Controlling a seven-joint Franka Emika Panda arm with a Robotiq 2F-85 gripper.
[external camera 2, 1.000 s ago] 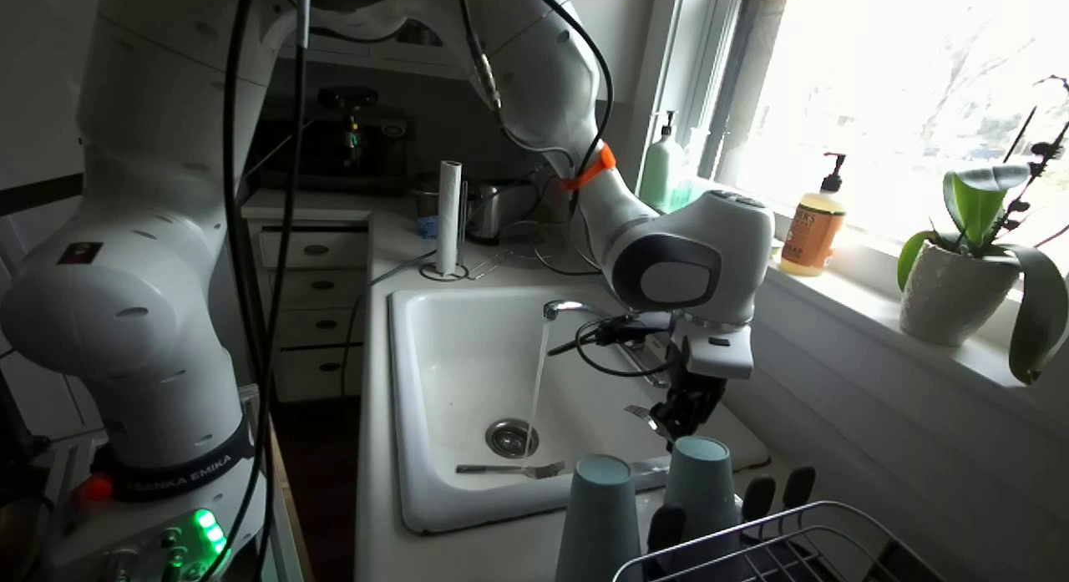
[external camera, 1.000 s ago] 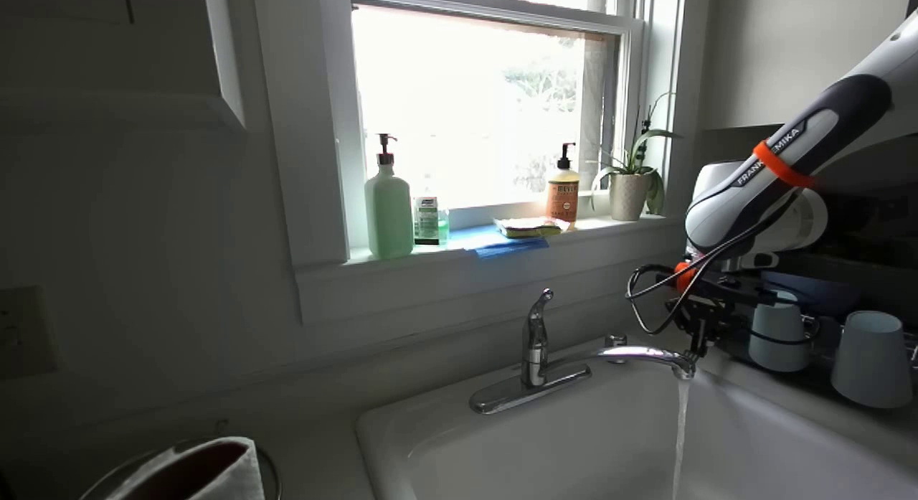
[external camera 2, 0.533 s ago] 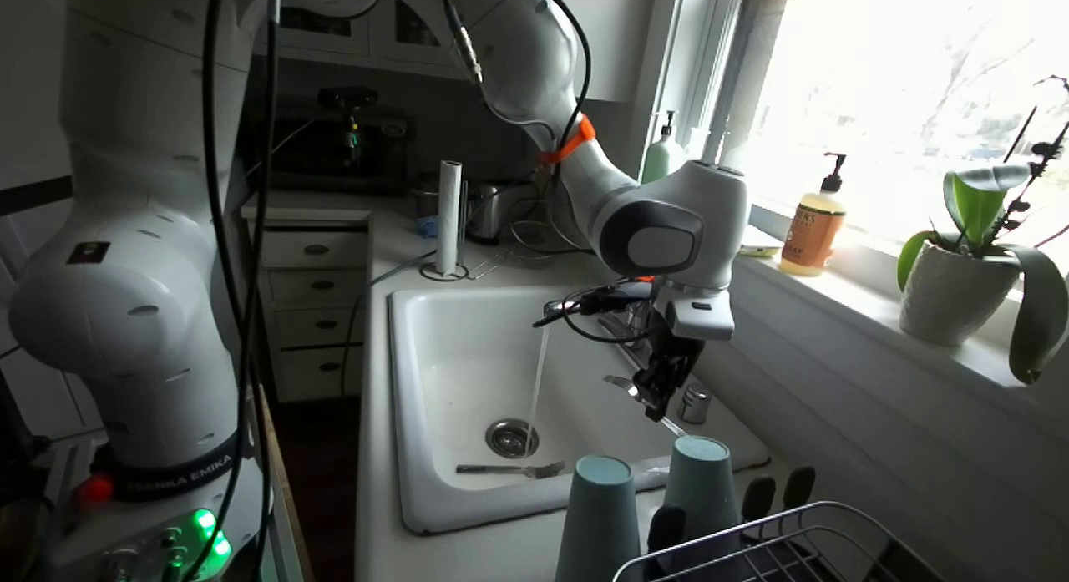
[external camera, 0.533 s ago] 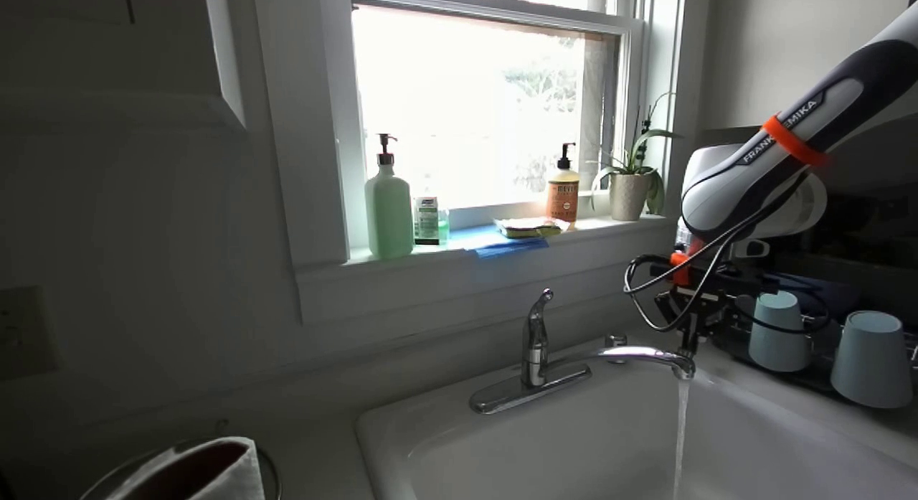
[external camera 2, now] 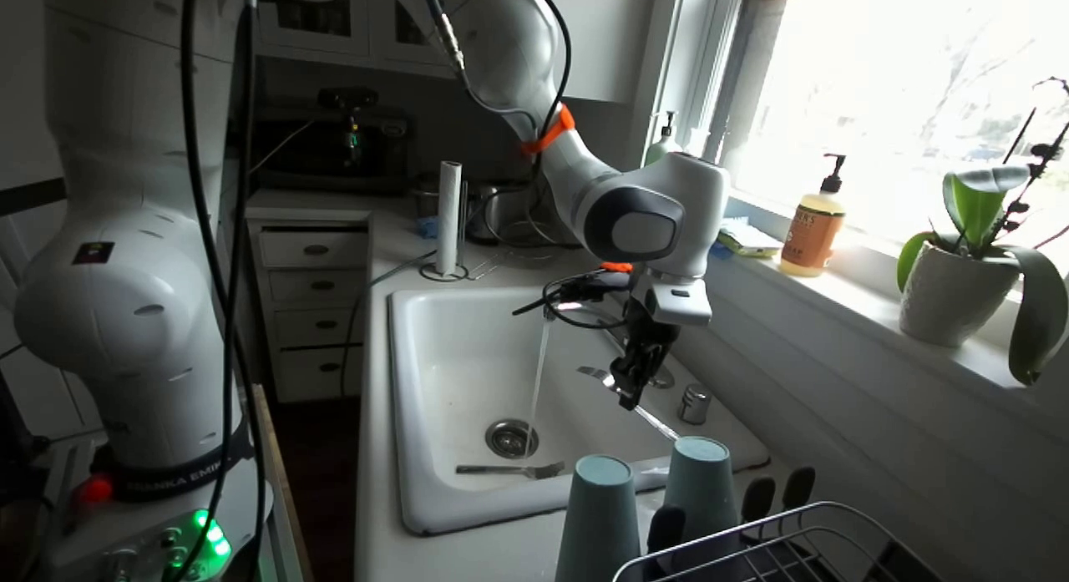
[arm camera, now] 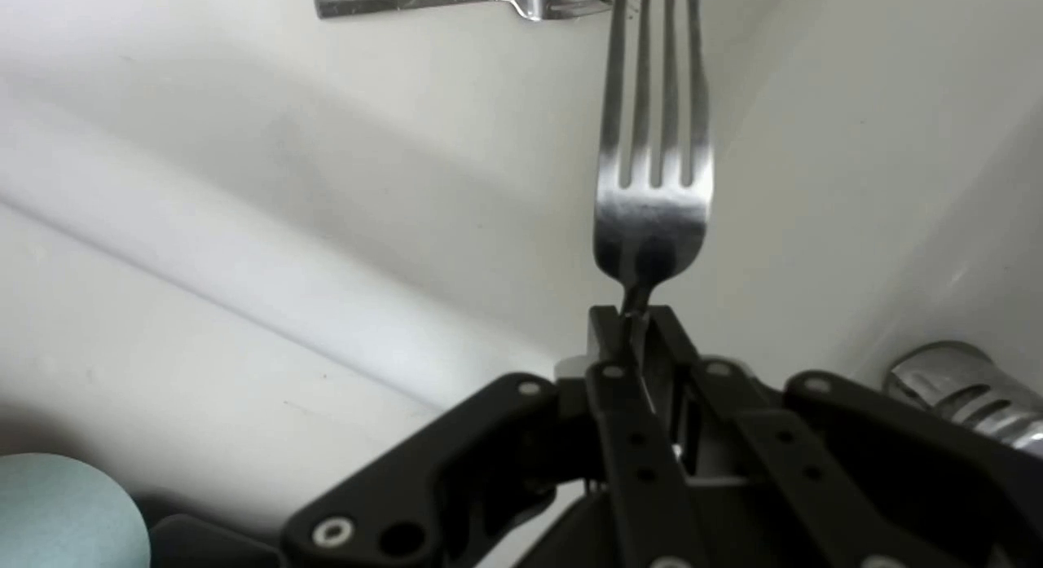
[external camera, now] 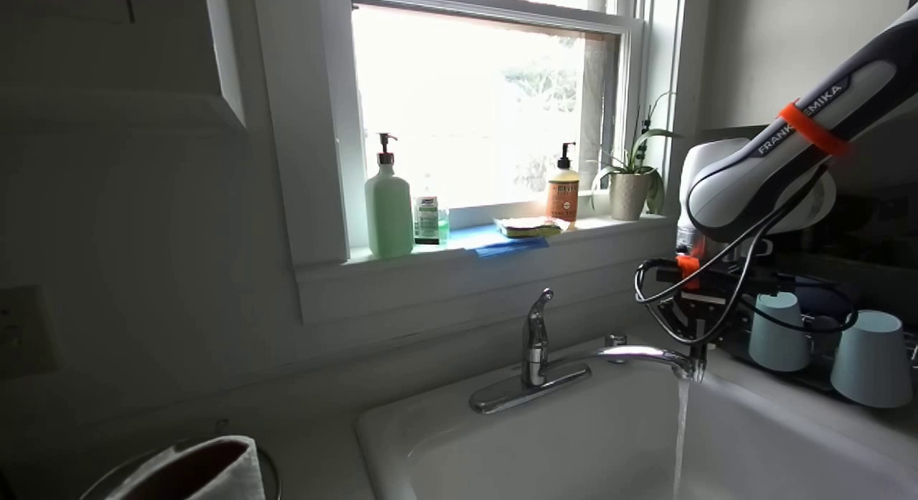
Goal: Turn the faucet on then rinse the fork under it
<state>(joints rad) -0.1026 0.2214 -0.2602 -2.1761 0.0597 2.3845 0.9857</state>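
Observation:
The silver faucet (external camera: 534,342) runs, and a water stream (external camera: 681,421) falls from its spout into the sink; the stream also shows in an exterior view (external camera 2: 540,365). My gripper (arm camera: 634,319) is shut on the neck of a silver fork (arm camera: 654,217), whose tines point away from the jaws. In an exterior view, my gripper (external camera 2: 630,390) holds the fork (external camera 2: 596,374) above the sink's window side, tines toward the stream but apart from it. The fork's handle slants down toward the cups. Another fork (external camera 2: 511,470) lies on the sink bottom below the stream.
The white sink (external camera 2: 401,415) has a drain (external camera 2: 512,438). Upturned pale blue cups (external camera 2: 603,515) and a wire dish rack (external camera 2: 752,528) stand beside it. A silver cap (external camera 2: 694,403) sits on the sink ledge. Soap bottles (external camera: 389,213) and a plant (external camera: 627,195) line the sill.
My gripper has moved with the fork away from the cups and rack, further over the sink and closer to the water stream. The water runs throughout; the other fork stays in place.

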